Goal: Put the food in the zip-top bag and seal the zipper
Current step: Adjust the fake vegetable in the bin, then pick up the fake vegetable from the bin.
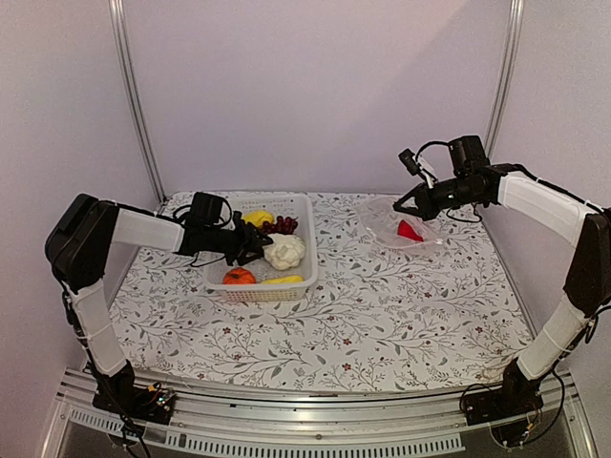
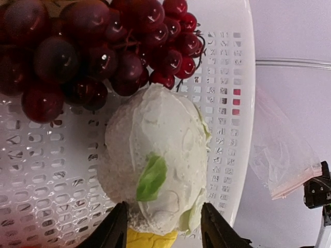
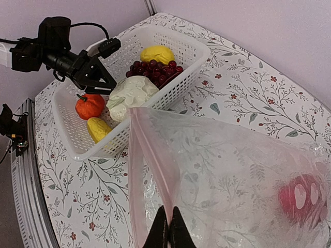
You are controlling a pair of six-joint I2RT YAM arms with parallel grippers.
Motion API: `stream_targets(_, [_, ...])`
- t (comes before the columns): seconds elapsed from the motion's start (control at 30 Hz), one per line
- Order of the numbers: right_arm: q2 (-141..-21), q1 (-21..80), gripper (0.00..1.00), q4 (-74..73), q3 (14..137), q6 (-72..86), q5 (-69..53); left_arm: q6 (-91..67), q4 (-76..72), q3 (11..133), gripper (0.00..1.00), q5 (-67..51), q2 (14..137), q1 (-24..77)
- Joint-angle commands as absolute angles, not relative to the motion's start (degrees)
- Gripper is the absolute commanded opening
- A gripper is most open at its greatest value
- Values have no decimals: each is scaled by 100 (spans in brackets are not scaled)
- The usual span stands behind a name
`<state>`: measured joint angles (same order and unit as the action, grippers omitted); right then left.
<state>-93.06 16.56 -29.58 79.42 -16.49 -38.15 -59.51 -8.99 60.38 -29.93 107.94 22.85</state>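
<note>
Floral-print table (image 1: 382, 315) ran under everything. White slotted basket (image 1: 312, 250) sat left of centre, toward the far side. The zip-top bag (image 3: 232, 170) was well apart from it at far right, mouth end raised and open, body slack and crinkled. Your right gripper (image 3: 168, 230) had its jaws pressed together, pinching the bag at the mouth edge, right on the zipper (image 3: 152, 160), which showed as a pinkish strip running up from the fingertips. One piece of the food was already inside the bag: the red pepper (image 3: 302, 199), low at the closed end. The rest lay in the basket. The white cauliflower (image 2: 155, 155) sat mid-basket toward its right wall, with a green leaf patch showing. The dark red grapes (image 2: 93, 46) touched its far end. The yellow lemon (image 3: 156, 53) lay beyond the grapes at the far wall. The orange tomato (image 3: 89, 105) and yellow corn (image 3: 98, 129) lay along the near wall, the corn just beside the cauliflower. Your left gripper (image 2: 164, 227) was down in the basket, jaws spread, one finger on either side of the cauliflower's near end. You could not tell from the wrist view whether either finger touched it.
</note>
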Motion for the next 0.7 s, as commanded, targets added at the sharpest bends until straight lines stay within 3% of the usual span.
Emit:
stream_targets(0.0, [-9310,1667,0,-3066,7902,-1644,-3906,-5773,-495,6234,46,-2705,10935,2259])
stream_targets(0.1, [-9284,1661,0,-3067,7901,-1652,-3892,-5490,286,6403,47,-2199,10924,2258])
stream_targets(0.2, [-9286,1662,0,-3067,7901,-1652,-3898,-5346,741,6506,61,-1934,10899,2253])
stream_targets(0.37, [-9349,1664,0,-3076,7901,-1658,-3941,-5293,814,6460,75,-1919,10934,2255])
stream_targets(0.67, [-9404,1670,0,-3103,7928,-1661,-3949,-5573,-810,6348,79,-3001,11351,2283])
